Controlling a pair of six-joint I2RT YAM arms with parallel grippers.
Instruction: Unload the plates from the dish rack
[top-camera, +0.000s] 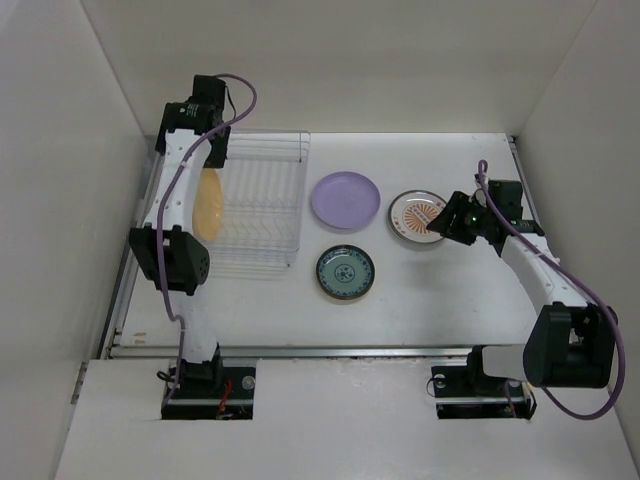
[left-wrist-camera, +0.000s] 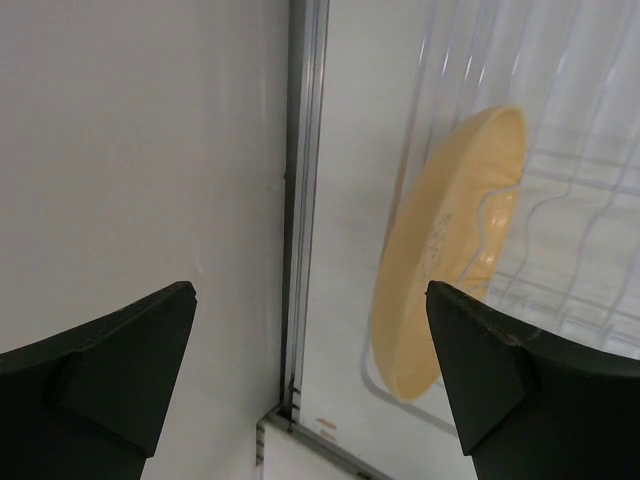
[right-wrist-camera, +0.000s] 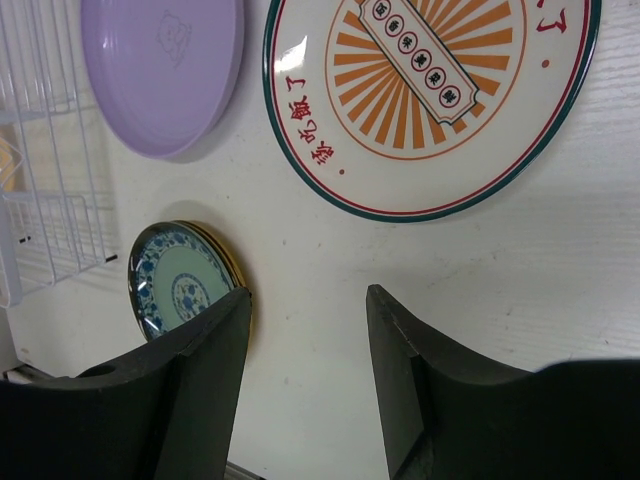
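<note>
Left gripper (left-wrist-camera: 310, 292): jaws apart, nothing between them. The mustard-yellow plate (left-wrist-camera: 450, 250) stands on edge just beyond its right finger, in the end slot of the dish rack (left-wrist-camera: 570, 210). It looks like the only plate left racked. Shift right until the rim sits between the fingers, pinch the top edge, and lift straight up clear of the wires. The lavender plate (top-camera: 345, 199), teal plate (top-camera: 345, 272) and sunburst plate (top-camera: 412, 212) lie flat ahead and left of the right gripper (right-wrist-camera: 308, 295), whose jaws are apart and empty. Keep it parked

White table (top-camera: 430, 300) w/ metal rail (top-camera: 330, 351) along near edge; plain white walls (top-camera: 400, 60), prob. board panels
</note>
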